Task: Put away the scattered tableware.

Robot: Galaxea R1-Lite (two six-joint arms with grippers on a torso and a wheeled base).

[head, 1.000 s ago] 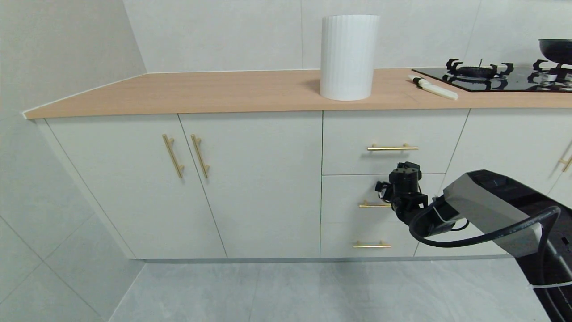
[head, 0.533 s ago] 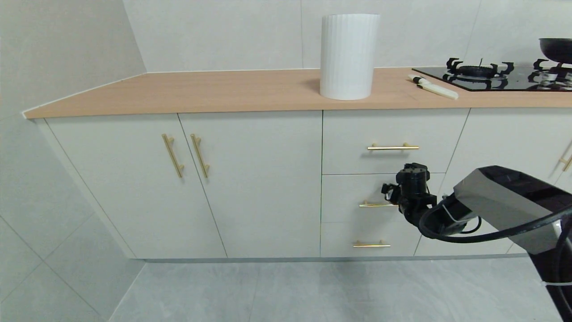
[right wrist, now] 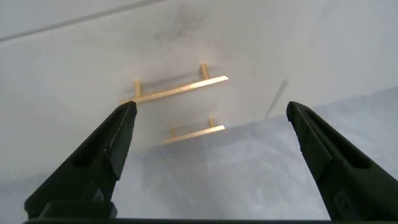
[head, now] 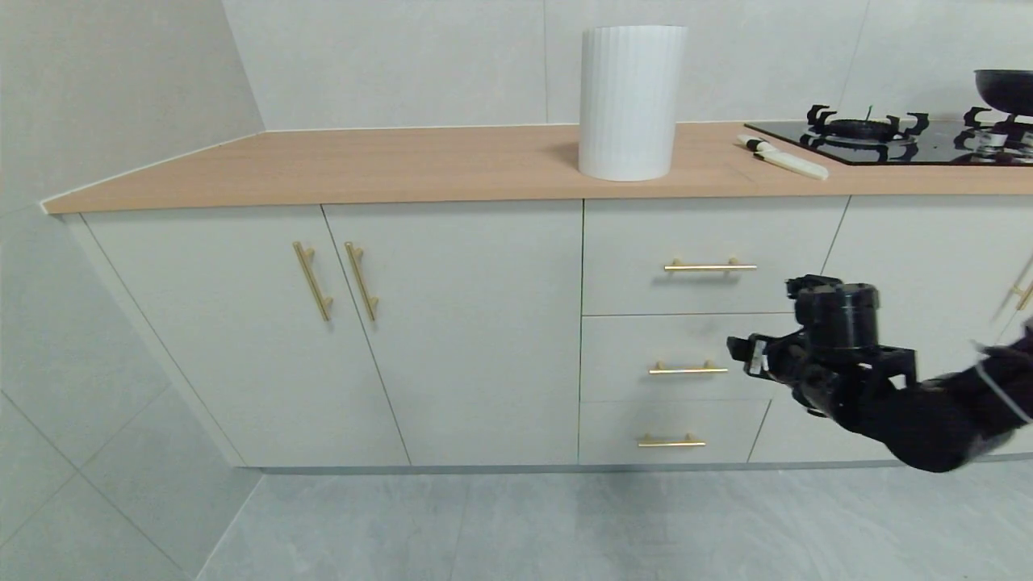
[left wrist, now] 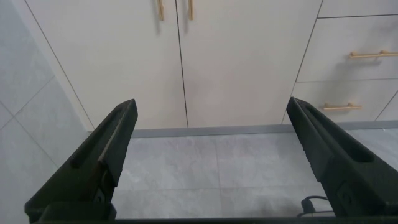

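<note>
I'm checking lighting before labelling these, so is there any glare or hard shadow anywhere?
Head view: the hob mirrors its grates without blown-out glare, and the vase throws a soft shadow to its left on the counter. Right wrist view: even light on the drawers. Left wrist view: even light on the floor.

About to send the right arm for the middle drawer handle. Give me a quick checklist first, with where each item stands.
1. Right pincer open and empty: ok.
2. Right pincer around the middle drawer handle: not ok, it hangs beside the handle, apart from it.
3. Middle drawer open: not ok, shut.
4. Room inside the drawer: cannot tell.
5. Knife free to pick up: ok, it lies alone on the counter beside the stove.
6. Left pincer open and empty: ok.
</note>
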